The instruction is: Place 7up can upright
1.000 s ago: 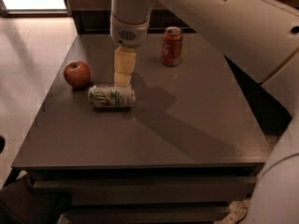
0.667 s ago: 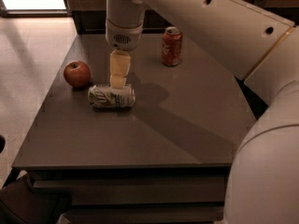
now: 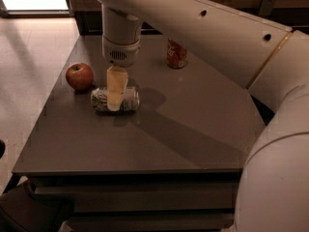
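The 7up can (image 3: 130, 100) lies on its side on the grey table (image 3: 193, 129), left of centre, its whitish-silver body with green marks running left to right. My gripper (image 3: 114, 104) hangs straight down from the white arm (image 3: 120, 37) and sits right over the middle of the can, its tan tip overlapping the can's body. The tip hides the can's middle. I cannot tell whether it touches the can.
A red apple (image 3: 79, 76) sits just left of the can, near the table's left edge. A red-orange soda can (image 3: 176, 54) stands upright at the back. My large white arm crosses the upper right. Pale floor lies to the left.
My gripper has moved down and a little left, from above and behind the can to directly over its middle. The can, the apple and the red can have not moved.
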Robot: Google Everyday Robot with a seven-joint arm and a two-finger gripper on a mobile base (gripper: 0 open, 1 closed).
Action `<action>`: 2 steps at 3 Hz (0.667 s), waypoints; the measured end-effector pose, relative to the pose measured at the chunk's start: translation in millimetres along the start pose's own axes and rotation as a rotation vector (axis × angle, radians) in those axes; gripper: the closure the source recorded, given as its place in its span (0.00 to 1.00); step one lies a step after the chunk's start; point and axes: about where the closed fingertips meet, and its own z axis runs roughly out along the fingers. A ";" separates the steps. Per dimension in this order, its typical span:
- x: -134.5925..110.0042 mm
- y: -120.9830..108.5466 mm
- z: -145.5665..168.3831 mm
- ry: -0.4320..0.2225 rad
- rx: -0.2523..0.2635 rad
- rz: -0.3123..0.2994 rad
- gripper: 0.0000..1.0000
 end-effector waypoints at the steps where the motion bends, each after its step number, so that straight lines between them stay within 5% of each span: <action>1: -7.8 18.0 8.8 0.033 -0.002 0.008 0.00; 2: -16.6 36.3 20.6 0.050 -0.015 0.012 0.00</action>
